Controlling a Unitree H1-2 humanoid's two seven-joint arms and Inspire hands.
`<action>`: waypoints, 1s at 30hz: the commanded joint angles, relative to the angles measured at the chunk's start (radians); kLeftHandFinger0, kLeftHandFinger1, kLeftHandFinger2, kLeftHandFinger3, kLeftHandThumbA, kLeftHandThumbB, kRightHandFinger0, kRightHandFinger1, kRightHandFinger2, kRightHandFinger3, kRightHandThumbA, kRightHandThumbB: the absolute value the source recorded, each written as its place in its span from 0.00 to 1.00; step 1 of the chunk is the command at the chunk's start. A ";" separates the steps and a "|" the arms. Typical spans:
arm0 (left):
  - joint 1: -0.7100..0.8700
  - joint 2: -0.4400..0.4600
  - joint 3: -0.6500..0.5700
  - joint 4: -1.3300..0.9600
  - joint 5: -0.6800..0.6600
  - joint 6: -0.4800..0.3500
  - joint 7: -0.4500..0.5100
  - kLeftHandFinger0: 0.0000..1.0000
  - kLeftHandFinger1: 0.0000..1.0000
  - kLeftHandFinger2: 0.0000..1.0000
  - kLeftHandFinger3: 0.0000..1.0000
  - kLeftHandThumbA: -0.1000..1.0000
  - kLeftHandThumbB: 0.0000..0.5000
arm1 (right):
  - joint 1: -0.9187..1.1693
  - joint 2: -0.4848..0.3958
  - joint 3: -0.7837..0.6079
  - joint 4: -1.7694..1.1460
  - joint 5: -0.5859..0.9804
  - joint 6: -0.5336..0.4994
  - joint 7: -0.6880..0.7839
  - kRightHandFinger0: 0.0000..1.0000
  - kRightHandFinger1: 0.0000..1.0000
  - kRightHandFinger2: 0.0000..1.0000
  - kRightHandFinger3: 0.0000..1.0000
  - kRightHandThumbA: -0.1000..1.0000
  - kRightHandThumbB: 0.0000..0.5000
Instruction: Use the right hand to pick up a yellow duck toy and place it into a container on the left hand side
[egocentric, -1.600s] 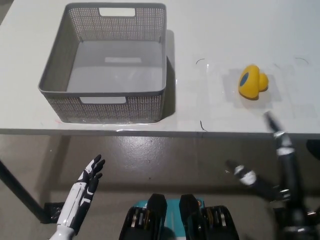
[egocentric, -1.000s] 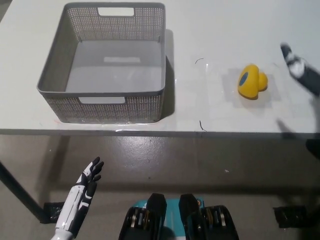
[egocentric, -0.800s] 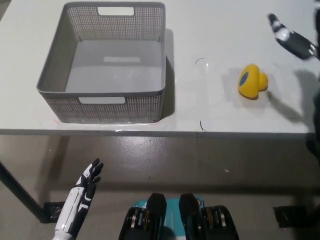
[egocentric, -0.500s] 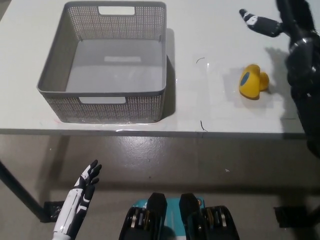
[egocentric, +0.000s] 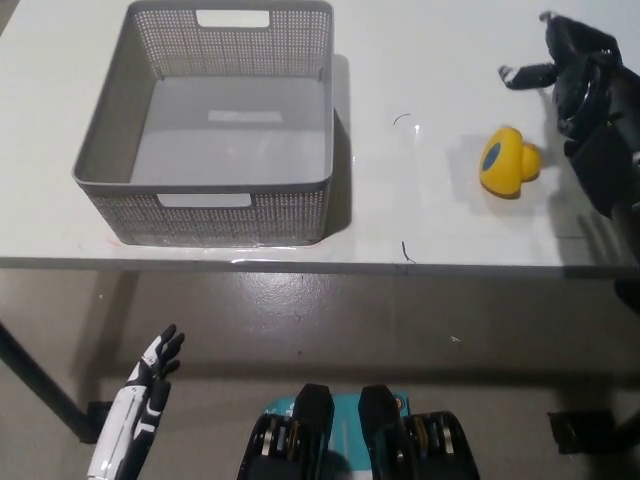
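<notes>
Duck toy (egocentric: 508, 166), one only, lay on the white table (egocentric: 430, 60) toward its right side, well apart from the container: a rounded, smooth yellow lump with a dark blue oval patch on the face turned toward the camera and a smaller yellow bulge on its right. No writing could be read on it. One grey basket (egocentric: 207, 125) stood on the table's left part, square with walls of fine perforated mesh, a solid smooth floor, and a slot handle cut into both the near and far walls; a pale rectangular mark showed on its floor, too faint to read. The black right hand (egocentric: 572, 62) hung over the table just beyond and to the right of the duck, fingers spread and holding nothing, not touching the toy. The white left hand (egocentric: 143, 385) rested low at the lower left, below the table edge, fingers loosely apart and empty.
</notes>
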 joint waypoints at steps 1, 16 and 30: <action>0.004 0.016 0.013 -0.037 0.008 -0.019 0.004 1.00 1.00 1.00 1.00 1.00 0.07 | -0.089 -0.022 0.025 0.010 0.009 0.062 0.066 1.00 1.00 1.00 1.00 0.85 1.00; -0.007 0.014 0.013 -0.033 0.021 -0.013 -0.002 1.00 1.00 1.00 1.00 1.00 0.11 | -0.059 -0.051 0.063 -0.027 0.064 0.000 0.332 1.00 1.00 1.00 1.00 1.00 0.87; -0.020 0.018 0.021 -0.027 0.015 -0.022 0.000 1.00 1.00 1.00 1.00 1.00 0.14 | -0.064 -0.020 0.081 0.017 0.077 0.012 0.348 1.00 1.00 1.00 1.00 1.00 0.89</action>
